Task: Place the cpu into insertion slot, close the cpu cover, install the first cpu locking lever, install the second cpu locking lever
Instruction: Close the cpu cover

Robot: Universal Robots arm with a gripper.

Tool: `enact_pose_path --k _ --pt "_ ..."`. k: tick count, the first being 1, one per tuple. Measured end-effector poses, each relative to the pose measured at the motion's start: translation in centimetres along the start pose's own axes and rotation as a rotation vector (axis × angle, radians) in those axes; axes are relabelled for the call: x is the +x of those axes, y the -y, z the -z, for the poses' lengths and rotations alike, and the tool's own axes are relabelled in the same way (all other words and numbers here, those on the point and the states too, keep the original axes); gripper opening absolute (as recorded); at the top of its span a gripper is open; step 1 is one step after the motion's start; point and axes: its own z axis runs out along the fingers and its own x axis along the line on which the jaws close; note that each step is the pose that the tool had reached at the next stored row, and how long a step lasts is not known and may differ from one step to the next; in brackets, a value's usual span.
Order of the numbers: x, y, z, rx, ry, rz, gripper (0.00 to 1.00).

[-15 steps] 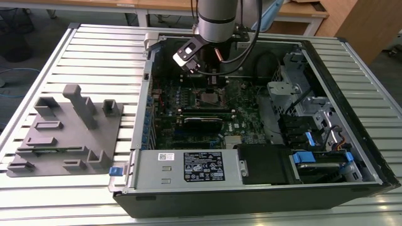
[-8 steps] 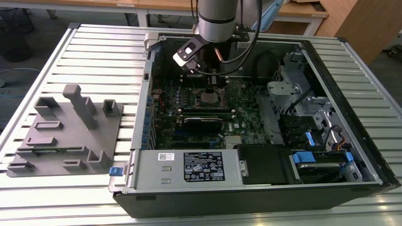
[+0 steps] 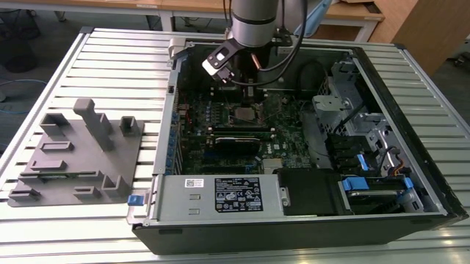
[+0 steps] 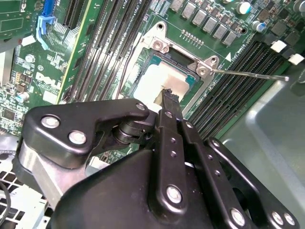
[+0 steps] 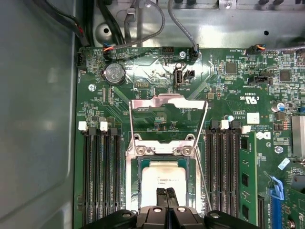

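Fingers [image 5: 162, 196] together over cpu [image 5: 164, 177], cpu cover [image 5: 167, 98] raised

A silver-grey cylindrical arm [image 3: 253, 19] with black cables [image 3: 298, 44] is seen; the black linked-bar gripper [image 4: 169, 98] is fastened with round silver screws [image 4: 174, 193].

A single grey robot arm [image 3: 253, 19] stands at the far middle of the scene, its last segment pointing straight down. Below it, the wrist [image 3: 233, 52] carries a black-and-white block [image 3: 219, 63] tilted toward the exterior view's left, and dark cables [image 3: 290, 55] loop off toward the exterior view's right. The black pincer [image 3: 250, 98] hangs vertically beneath the wrist. In both wrist views its two slim black fingers [image 5: 161, 196] lie pressed together side by side, tips touching, with nothing gripped between them.
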Motion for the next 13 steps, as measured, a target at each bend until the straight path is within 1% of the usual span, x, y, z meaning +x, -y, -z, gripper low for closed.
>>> enact_pose_path --k 2,5,6,10,13 --pt "-0.01 -0.01 0.27 0.0 -0.0001 0.0 0.11" --pt "-0.02 -0.05 0.92 0.0 0.0 0.0 0.11" --pt "-0.05 -0.1 2.01 0.0001 0.0001 0.0 0.11" --pt "-0.08 -0.14 2.98 0.0001 0.0001 0.0 0.11" --pt "-0.09 -0.17 3.57 0.0 0.0001 0.0 0.11"
